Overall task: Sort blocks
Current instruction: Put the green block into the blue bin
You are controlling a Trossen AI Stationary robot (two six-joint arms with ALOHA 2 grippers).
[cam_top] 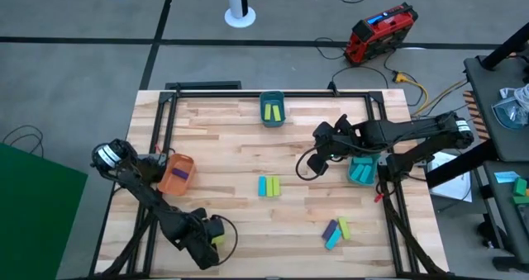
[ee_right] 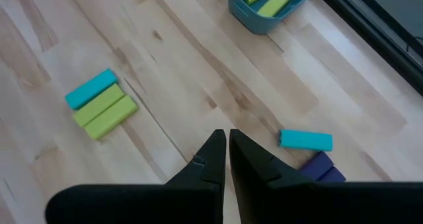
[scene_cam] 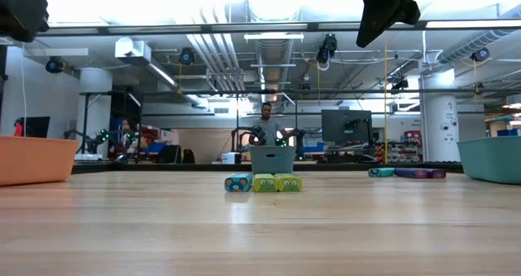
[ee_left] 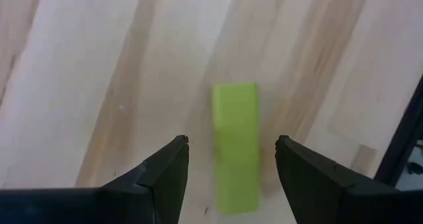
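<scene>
- I look for words, numbers or signs, and I cannot read any.
- The blocks in the middle of the table have no letters on them.
- The red box on the floor past the table has a blue patch, but it is too small for me to read.
</scene>
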